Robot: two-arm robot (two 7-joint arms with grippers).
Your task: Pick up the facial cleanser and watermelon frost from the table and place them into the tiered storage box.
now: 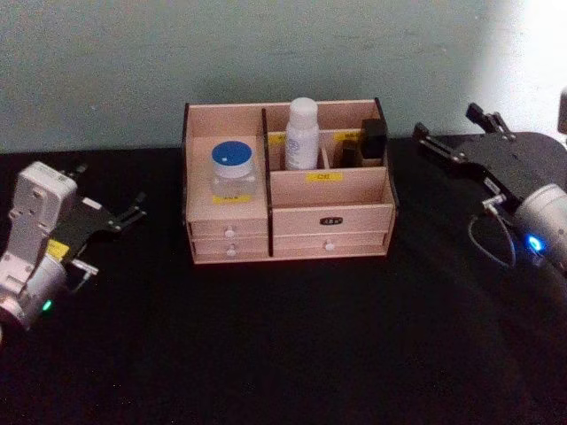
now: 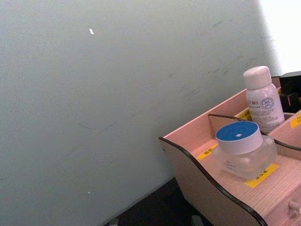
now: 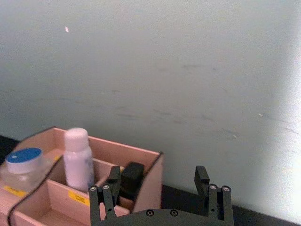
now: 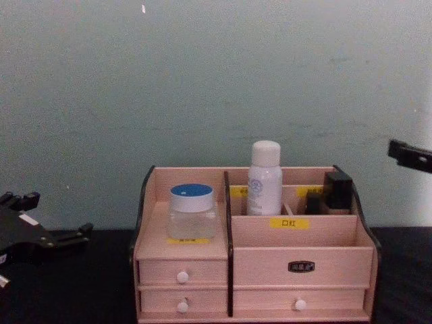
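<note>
The tiered storage box (image 1: 332,199) stands mid-table, a light wooden organiser with drawers. The facial cleanser (image 1: 301,133), a slim white bottle, stands upright in a rear compartment. The watermelon frost (image 1: 235,168), a clear jar with a blue lid, sits on the box's left step. Both also appear in the chest view, the bottle (image 4: 264,177) and the jar (image 4: 192,210). My left gripper (image 1: 113,199) hovers open and empty left of the box. My right gripper (image 1: 447,122) hovers open and empty to its right, its fingers (image 3: 214,193) spread apart.
Small black items (image 1: 372,142) fill the box's rear right compartment. A pale wall (image 4: 216,81) rises directly behind the box. Black tablecloth (image 1: 283,345) spreads in front and to both sides.
</note>
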